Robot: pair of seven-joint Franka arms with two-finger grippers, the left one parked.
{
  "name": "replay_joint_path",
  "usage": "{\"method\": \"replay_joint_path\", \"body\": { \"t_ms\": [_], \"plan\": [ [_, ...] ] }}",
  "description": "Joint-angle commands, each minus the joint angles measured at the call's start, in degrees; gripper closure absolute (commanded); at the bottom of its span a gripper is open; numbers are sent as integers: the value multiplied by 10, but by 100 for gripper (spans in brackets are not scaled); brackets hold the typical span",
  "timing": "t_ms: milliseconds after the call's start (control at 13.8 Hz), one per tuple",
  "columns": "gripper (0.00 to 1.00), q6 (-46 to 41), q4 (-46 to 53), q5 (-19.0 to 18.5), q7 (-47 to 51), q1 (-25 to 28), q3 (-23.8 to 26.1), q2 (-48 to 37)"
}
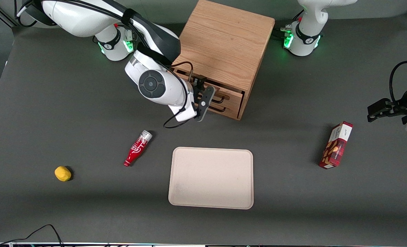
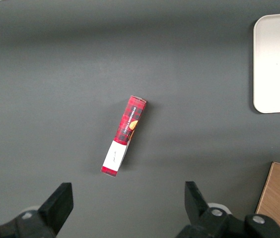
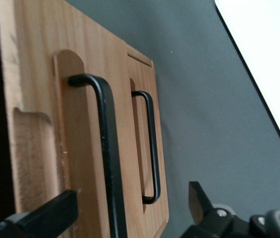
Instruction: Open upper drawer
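Note:
The light oak cabinet (image 1: 224, 41) stands at the back of the table with its two drawers facing the front camera. The upper drawer (image 1: 229, 90) looks shut; its thin black wire handle (image 1: 219, 99) sits just above the lower drawer's handle (image 1: 220, 109). My right gripper (image 1: 205, 103) is directly in front of the drawers, at the end of the handles toward the working arm. In the right wrist view the gripper (image 3: 122, 210) is open. The upper drawer's handle (image 3: 105, 148) runs between the fingers (image 3: 45, 213) without touching them. The lower drawer's handle (image 3: 150, 144) lies beside it.
A beige tray (image 1: 211, 178) lies nearer the front camera than the cabinet. A red bottle (image 1: 137, 148) and a yellow lump (image 1: 62, 173) lie toward the working arm's end. A red box (image 1: 337, 145) lies toward the parked arm's end and also shows in the left wrist view (image 2: 124, 135).

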Motion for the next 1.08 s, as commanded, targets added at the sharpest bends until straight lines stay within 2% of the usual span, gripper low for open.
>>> {"method": "replay_joint_path", "body": {
  "t_ms": [0,651,1012],
  "plan": [
    [0,8,-2,-16,-14,-2,-3,17],
    [0,17,3,-18,-15,-5,-16,13],
    [0,68,5,-15,-12,5,-56,3]
  ]
}}
